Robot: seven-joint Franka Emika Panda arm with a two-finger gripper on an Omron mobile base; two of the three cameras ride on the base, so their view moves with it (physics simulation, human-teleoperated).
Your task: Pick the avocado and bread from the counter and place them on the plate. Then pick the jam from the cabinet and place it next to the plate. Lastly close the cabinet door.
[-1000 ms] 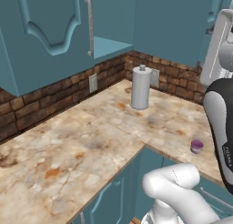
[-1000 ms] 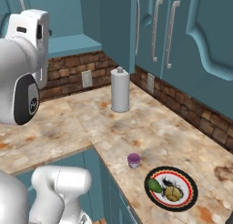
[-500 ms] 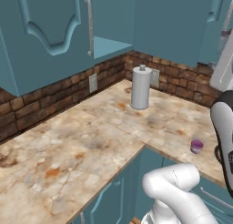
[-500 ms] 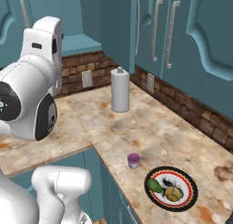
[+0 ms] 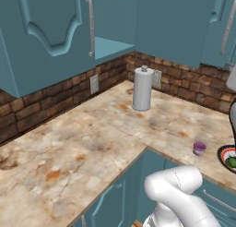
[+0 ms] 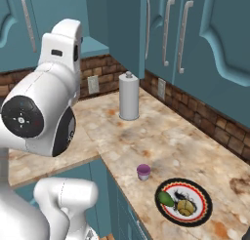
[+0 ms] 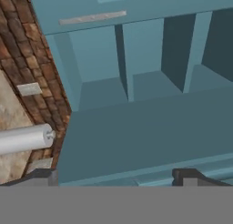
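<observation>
Right base view: plate (image 6: 207, 205) sits on the counter (image 6: 161, 136) at about 5 o'clock of the frame, avocado (image 6: 166, 199) lying on its 9 o'clock side, a tan lump next to it near the centre, looks like the bread (image 6: 184, 207). Jam (image 6: 143, 171) stands on the counter just beside the plate, at the plate's 10 o'clock, not touching it. Grey paper-towel roll (image 6: 129, 96) upright further back near the brick wall (image 6: 205, 122). Big white arm (image 6: 49, 102) fills the 9 o'clock side.

Left base view: jam (image 5: 199, 148) at 4 o'clock near the counter edge, plate (image 5: 223, 153) cut off by the 3 o'clock border with a bit of green on it. Cabinet door (image 5: 44, 32) shut at 11 o'clock, grey bar handle (image 5: 91, 27) on its edge, cabinet (image 5: 113, 25) interior visible beside it.

Hand view: gripper (image 7: 120, 178) jaws spread wide apart, nothing between them, fingertips (image 7: 41, 176) at the 6 o'clock edge. Open teal cabinet shelves ahead, paper-towel roll lying sideways in frame at 9 o'clock because of camera roll.
</observation>
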